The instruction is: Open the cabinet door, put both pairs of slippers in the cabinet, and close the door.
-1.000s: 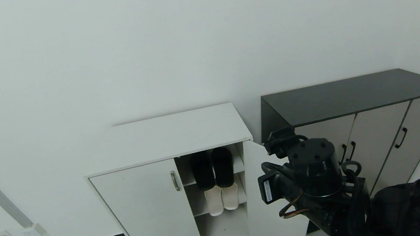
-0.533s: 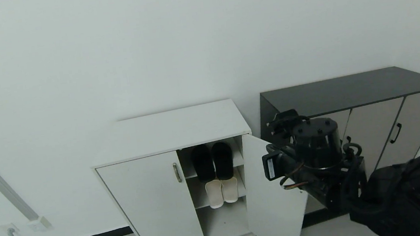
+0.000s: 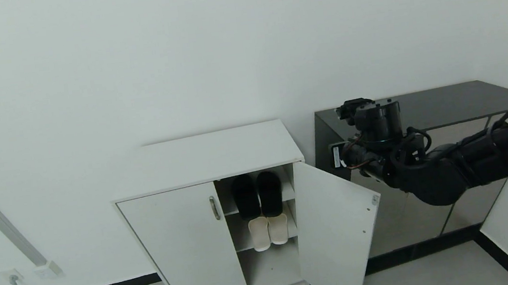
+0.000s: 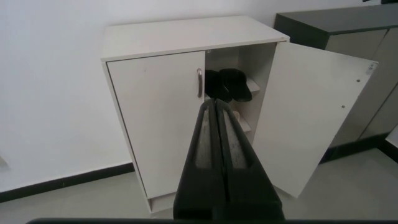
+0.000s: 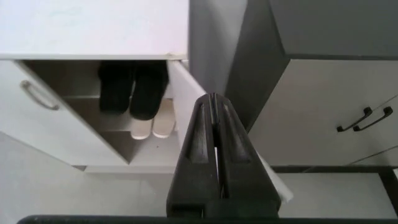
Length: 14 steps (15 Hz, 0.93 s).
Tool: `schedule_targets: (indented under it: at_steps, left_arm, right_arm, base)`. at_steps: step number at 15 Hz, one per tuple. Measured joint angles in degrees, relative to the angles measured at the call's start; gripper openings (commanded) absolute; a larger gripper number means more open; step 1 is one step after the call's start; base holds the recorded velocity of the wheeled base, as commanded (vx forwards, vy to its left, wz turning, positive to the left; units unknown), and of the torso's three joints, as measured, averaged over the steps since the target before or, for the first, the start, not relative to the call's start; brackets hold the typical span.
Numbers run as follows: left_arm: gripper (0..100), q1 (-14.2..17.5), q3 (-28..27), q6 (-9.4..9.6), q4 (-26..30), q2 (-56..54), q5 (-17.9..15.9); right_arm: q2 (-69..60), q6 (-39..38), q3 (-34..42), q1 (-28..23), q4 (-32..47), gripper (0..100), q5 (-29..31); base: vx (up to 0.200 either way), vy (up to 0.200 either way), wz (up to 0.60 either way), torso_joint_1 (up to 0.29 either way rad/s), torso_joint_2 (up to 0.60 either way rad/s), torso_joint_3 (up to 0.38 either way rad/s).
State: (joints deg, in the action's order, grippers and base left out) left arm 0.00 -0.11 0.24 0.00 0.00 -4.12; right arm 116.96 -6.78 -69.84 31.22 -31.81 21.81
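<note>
Cabinet (image 3: 210, 159) is standing with its right door (image 3: 335, 229) swung open, 2 slipper pairs sitting inside, and both grippers holding nothing.
Right gripper (image 3: 350, 107) is hanging above the door, clear of it, in front of the dark cabinet (image 3: 440, 102); its fingers (image 5: 202, 130) are pressing together with nothing between them. Left gripper (image 4: 215, 106) is pointing at the cabinet from well back, fingers (image 4: 205, 137) likewise pressing flat together, empty. Beyond its fingertips, black slippers (image 3: 257, 193) are sitting on the upper shelf, with white slippers (image 3: 269, 230) on the shelf just below. Left door (image 3: 185, 250) is staying shut.
</note>
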Motion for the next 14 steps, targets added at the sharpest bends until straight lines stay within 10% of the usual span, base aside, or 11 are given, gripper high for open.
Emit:
schedule_targets:
  at_steps: [14]
  left_arm:
    - [0,0.0,0.0,-0.04,0.0,0.0,0.0]
  right_arm:
    - [16.8,-3.3,-9.0,-8.2,-0.1,0,-3.9]
  base:
    - [0.000,0.000,0.00,0.000,0.00,0.000]
